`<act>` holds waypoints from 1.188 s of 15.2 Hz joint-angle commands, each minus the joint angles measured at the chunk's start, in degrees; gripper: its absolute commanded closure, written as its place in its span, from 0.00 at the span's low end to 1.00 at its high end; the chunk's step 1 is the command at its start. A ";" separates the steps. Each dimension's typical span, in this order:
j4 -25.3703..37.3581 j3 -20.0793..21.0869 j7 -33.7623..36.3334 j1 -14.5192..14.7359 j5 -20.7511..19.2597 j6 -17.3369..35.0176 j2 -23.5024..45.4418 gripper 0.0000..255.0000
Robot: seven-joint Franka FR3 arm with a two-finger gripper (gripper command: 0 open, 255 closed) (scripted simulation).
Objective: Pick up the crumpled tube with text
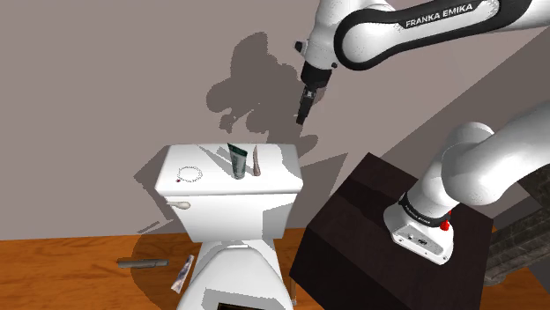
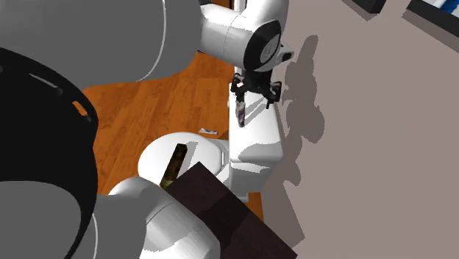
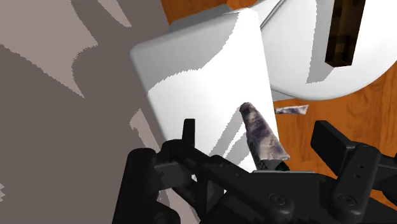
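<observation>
Two tubes stand upright, just beside each other, on the toilet tank lid [image 1: 211, 180]: a dark green tube [image 1: 237, 161] and a crumpled, mottled tube [image 1: 257, 161]. I take the second as the task's object. Its creased skin is blotched purple-grey in the wrist view, and I cannot read any lettering on it. A ring of beads [image 1: 189, 173] lies flat on the same lid, toward the shoulder view's left and apart from both tubes.

The jaws hang above the lid, close to the wall, released and spread wide, grasping nothing. In the shoulder view they sit higher than the crumpled tube and toward that view's right, clear of it. The wrist view looks down along the tube's length and frames it between the two black fingers, neither of which touches it. My reading is that I hold them open so they can straddle the tube on the way down. Because the tube stands on end, both its flanks are exposed to a pinch from above.

The green tube is the hazard, in my judgement, since one finger must pass close to it. A thin, creased tube may also tip or fold under an off-centre squeeze.

On the wooden floor [image 1: 70, 273] beside the bowl lie a grey stick [image 1: 143, 262] and a flat pale tube [image 1: 183, 273], well apart from the work.
</observation>
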 commanded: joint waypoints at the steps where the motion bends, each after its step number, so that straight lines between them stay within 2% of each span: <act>1: 0.84 0.85 -0.83 1.07 0.46 3.51 3.36 0.00; 12: 9.11 5.59 -4.46 5.65 0.06 19.70 23.22 0.00; 18: 7.37 5.68 -4.51 5.72 -0.18 24.38 26.19 0.00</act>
